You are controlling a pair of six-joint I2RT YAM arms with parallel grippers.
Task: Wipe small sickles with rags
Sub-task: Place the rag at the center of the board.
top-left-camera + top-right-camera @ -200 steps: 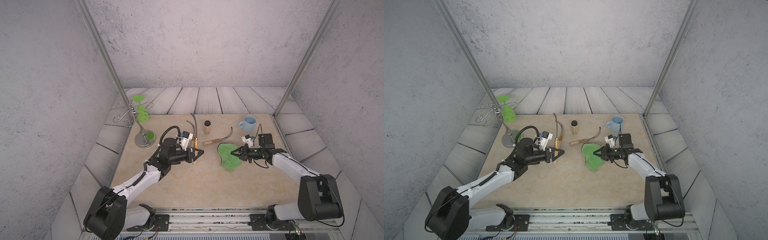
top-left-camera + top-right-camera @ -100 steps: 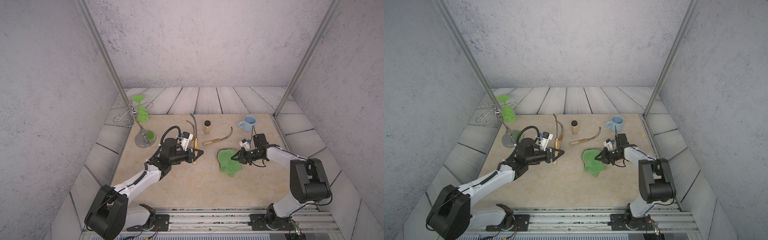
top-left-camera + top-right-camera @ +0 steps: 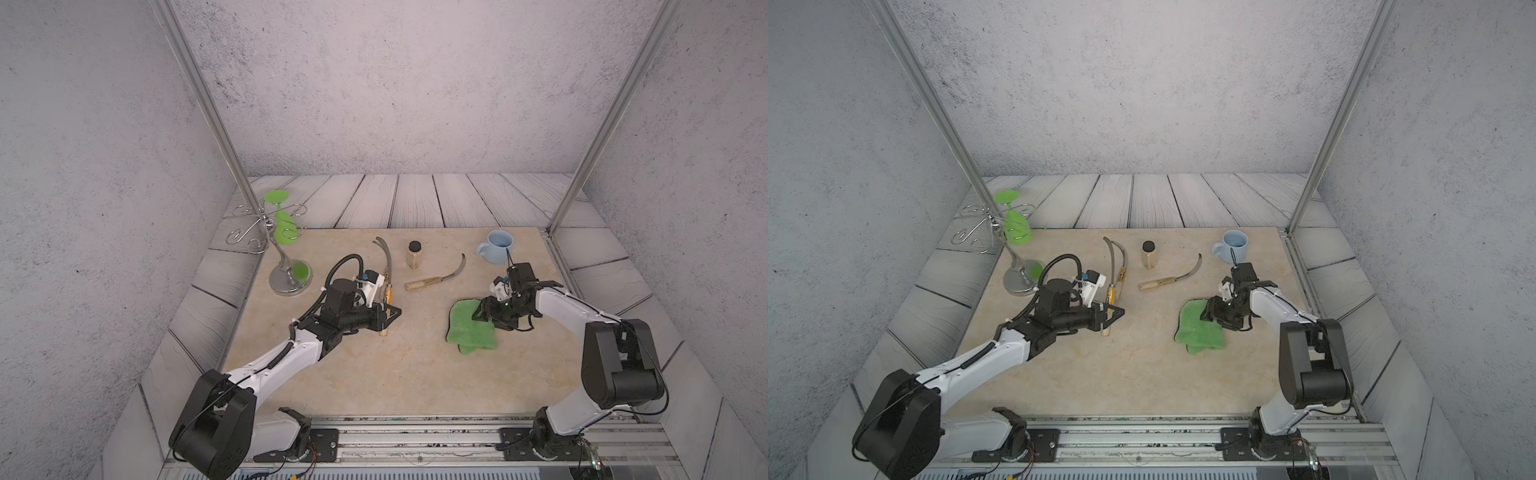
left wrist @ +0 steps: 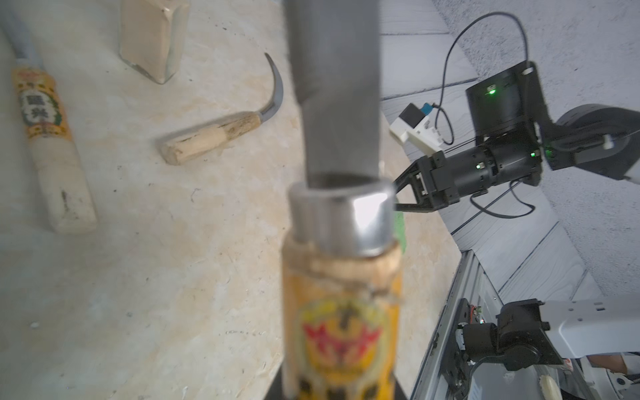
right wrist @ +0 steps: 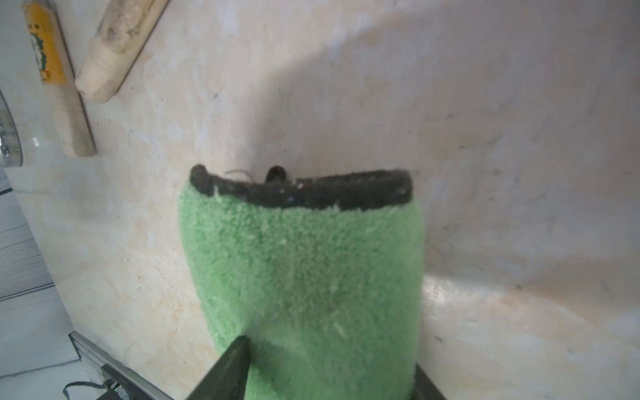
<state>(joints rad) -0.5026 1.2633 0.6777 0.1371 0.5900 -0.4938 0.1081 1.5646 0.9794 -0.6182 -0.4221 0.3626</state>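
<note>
We start at the left gripper (image 3: pixel 392 312), clenched on a sickle (image 4: pixel 341 311) by its yellow-labelled handle. The grey blade runs away from the wrist camera past a shiny ferrule (image 4: pixel 346 214). In both top views the butt of that handle pokes out on the near side of the jaws.

Just beside it on the table (image 3: pixel 395 374) lies a second labelled sickle (image 4: pixel 48 138). Farther toward the right arm lies a plain sickle (image 3: pixel 436 279), its blade curving toward the back. A small jar (image 3: pixel 414 255) stands between the blades of the labelled pair and the plain one.

The right gripper (image 3: pixel 482 316) sits low over the rag (image 3: pixel 469 334) with its jaws spread. Green pile fills the gap between the fingers (image 5: pixel 232 363), and the rag's dark edging is at the end away from the wrist. The rag lies on the table, apart from all three sickles.

Behind the right arm stands a blue mug (image 3: pixel 496 246). At the back left, a wire stand (image 3: pixel 290 282) holds a green goblet (image 3: pixel 284 222) upside down.
</note>
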